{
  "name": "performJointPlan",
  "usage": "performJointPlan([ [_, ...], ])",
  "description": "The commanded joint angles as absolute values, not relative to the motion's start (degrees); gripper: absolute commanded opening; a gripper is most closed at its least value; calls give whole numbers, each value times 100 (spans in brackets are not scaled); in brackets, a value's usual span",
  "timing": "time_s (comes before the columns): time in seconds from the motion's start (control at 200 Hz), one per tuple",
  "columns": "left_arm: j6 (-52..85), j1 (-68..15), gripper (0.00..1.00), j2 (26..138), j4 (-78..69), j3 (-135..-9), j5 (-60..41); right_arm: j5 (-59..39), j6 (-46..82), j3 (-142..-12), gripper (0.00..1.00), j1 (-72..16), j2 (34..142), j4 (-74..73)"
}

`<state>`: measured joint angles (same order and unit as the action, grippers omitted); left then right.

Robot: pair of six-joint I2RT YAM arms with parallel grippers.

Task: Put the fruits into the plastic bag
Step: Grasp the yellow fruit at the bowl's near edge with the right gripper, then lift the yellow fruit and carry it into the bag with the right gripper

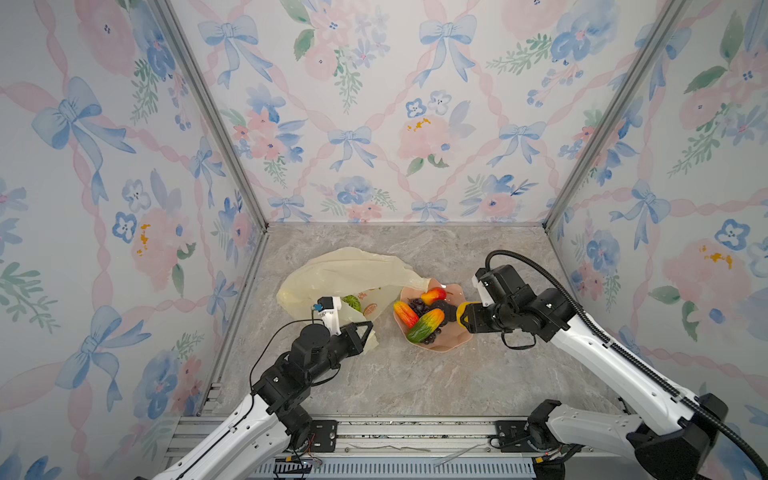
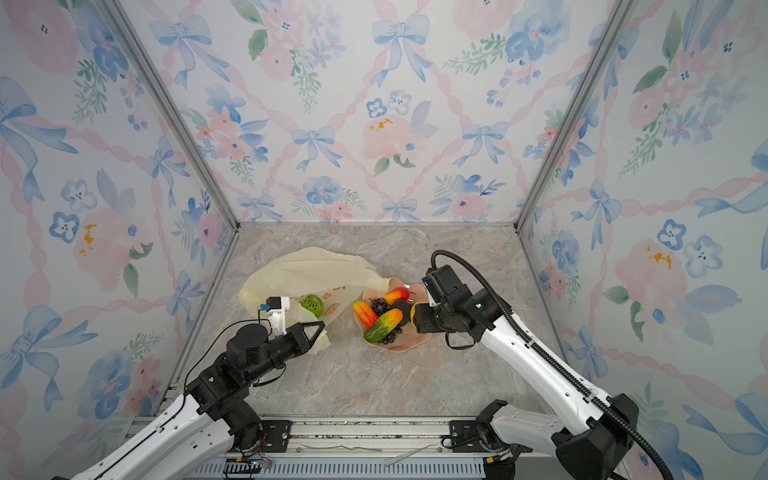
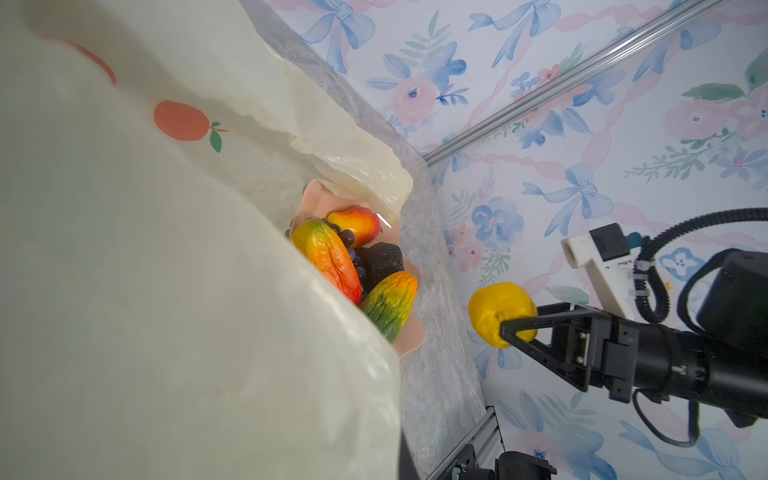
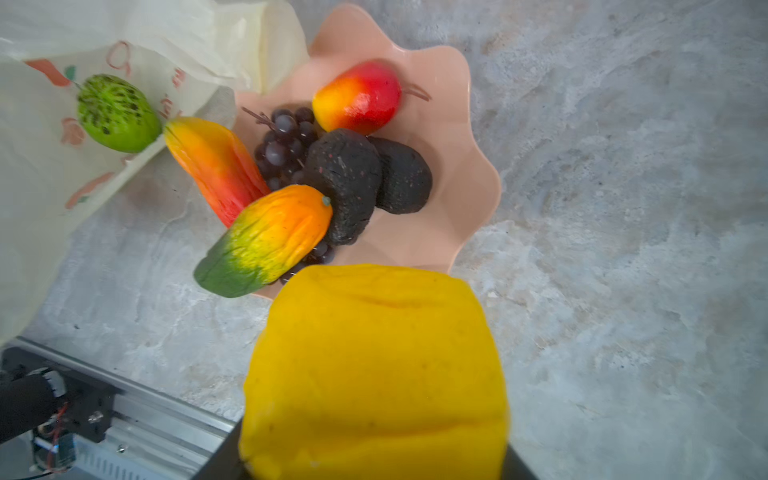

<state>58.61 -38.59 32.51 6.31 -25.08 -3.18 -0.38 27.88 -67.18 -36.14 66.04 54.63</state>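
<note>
So the right gripper (image 3: 511,326) has its jaws clamped on the yellow lemon (image 3: 496,303). It holds the lemon up off the grey marble tabletop (image 1: 415,374), just beside the right-hand rim of the wavy pink dish (image 1: 440,347). In the right wrist view the lemon fills the near part of the picture, and the fingers are mostly hidden behind it.

The left gripper (image 1: 365,328) is closed tight at the near edge of the plastic bag (image 1: 345,270). It looks like it's pinching the thin film, since the left wrist view is mostly pale plastic hanging right in front of the camera. The bag itself lies on the left half of the table, crumpled, and one handle is draped over the far rim of the dish.

A green lime (image 1: 352,302) rests on the printed plastic at the bag's mouth. I honestly can't tell whether it's properly inside or just on top.

The other fruits are piled in the dish. A red-yellow mango (image 4: 357,99) sits at the far side and an orange-red oblong one (image 4: 216,166) leans over the left rim. The green-orange piece (image 4: 266,241) lies across the near side, and the dark grape bunch (image 4: 284,145) is wedged between them. Two black lumpy pieces (image 4: 345,183) sit touching each other in the middle, but I can't say what they are.
</note>
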Motion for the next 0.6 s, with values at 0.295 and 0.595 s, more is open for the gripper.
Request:
performJointPlan([
  [0.295, 5402, -3807, 0, 3472, 596, -2940, -586, -2022, 3808, -7327, 56, -3520, 6104, 4663],
  [0.595, 5165, -3775, 0, 3803, 593, -3239, -833, -3012, 4984, -7002, 57, -3491, 5784, 3111],
])
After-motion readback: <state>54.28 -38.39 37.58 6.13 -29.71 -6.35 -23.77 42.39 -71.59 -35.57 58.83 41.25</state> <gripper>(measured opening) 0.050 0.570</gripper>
